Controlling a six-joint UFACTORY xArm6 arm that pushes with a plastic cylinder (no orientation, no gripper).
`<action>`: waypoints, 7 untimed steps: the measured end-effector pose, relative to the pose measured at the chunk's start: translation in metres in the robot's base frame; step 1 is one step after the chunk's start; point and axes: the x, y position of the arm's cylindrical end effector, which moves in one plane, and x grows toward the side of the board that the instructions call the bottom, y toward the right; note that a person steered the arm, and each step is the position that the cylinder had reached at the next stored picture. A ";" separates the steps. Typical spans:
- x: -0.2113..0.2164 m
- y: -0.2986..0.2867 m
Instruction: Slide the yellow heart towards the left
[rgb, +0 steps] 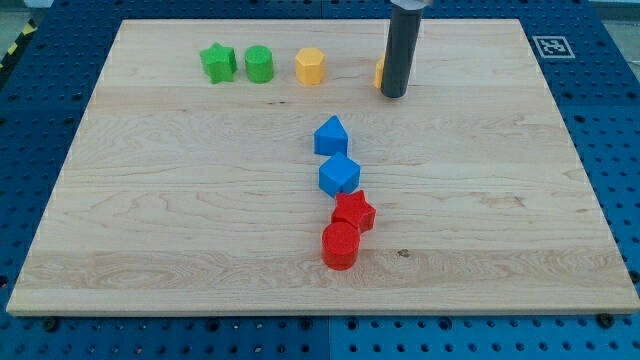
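Observation:
My tip (393, 95) is at the top of the board, right of centre. A yellow block (380, 71) shows only as a sliver at the rod's left edge; the rod hides most of it, so I cannot make out its shape. My tip is against or just in front of it. A second yellow block (311, 66), roughly hexagonal, lies to its left.
A green star (218, 62) and a green cylinder-like block (259, 64) lie at the top left. A blue triangular block (331, 136) and a blue cube (339, 175) sit mid-board, with a red star (354, 211) and a red cylinder (340, 246) below them.

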 end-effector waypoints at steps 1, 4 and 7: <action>0.010 0.016; -0.030 0.078; -0.029 0.010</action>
